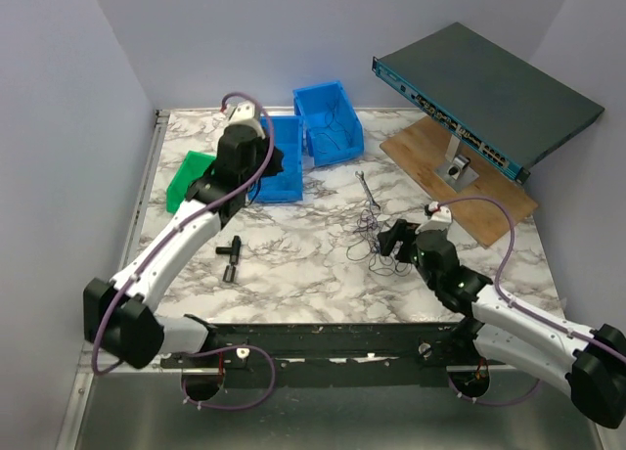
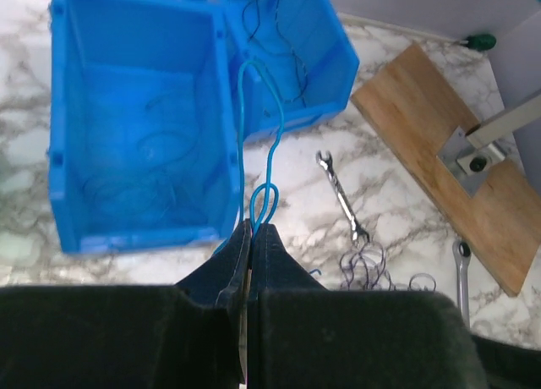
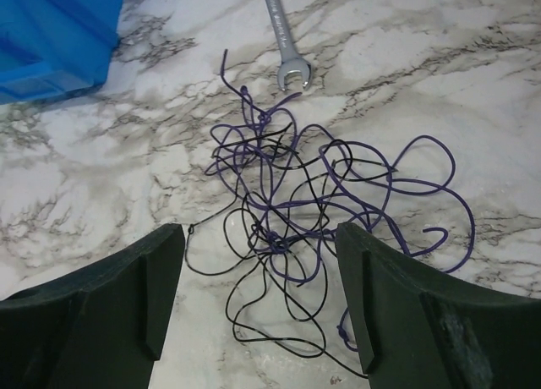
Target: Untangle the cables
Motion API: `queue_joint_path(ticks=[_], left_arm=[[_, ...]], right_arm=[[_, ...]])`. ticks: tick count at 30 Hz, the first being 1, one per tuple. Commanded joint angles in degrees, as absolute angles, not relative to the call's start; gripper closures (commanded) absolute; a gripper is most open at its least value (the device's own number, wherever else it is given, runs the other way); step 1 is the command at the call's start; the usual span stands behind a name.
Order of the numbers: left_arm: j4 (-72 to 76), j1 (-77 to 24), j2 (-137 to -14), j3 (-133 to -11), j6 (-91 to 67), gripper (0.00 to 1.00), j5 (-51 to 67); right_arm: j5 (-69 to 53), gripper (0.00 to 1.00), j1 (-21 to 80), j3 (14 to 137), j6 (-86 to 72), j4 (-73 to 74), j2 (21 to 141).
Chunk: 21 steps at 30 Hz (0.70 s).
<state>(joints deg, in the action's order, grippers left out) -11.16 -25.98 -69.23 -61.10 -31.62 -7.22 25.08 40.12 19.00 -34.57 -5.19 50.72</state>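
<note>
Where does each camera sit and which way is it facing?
Top external: above and behind, looking down at the marble table; left arm and right arm show.
Left wrist: looks past the shut left hand, pinching a blue cable, toward blue bins.
Right wrist: looks down through the open right hand at the cable tangle.
Both wrist views share the wrench.
</note>
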Motion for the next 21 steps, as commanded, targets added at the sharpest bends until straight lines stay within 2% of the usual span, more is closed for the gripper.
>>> queue_joint_path(ticks=[1,5,11,15,21], left_arm=[[-11.73,-26.11,-80.02,-74.22,-26.89,1.0,-6.79],[-15.17,-26.1,-82.75,-80.12,-24.54,1.0,-9.99],[-18.79,-25.37,-78.91,-77.49,-21.46,1.0,-25.75],[-12.45,-24.61,-78.3,-73.01,-19.92,1.0,-24.2],[-10.8,-23.25,-87.69,-78.17,-17.37,1.0,-24.48]], right_arm=[[19.88,0.21,40.07,16.04,-30.1,-11.88,46.67],[20.14,0.21,40.07,13.65,-29.81,-13.78,43.8],[21.97,0.21,40.01,10.32,-30.11,-16.69,40.08],[21.6,0.22,40.06,9.0,-30.12,-17.31,37.45],[21.48,0.22,40.07,8.2,-30.2,-17.14,35.47]])
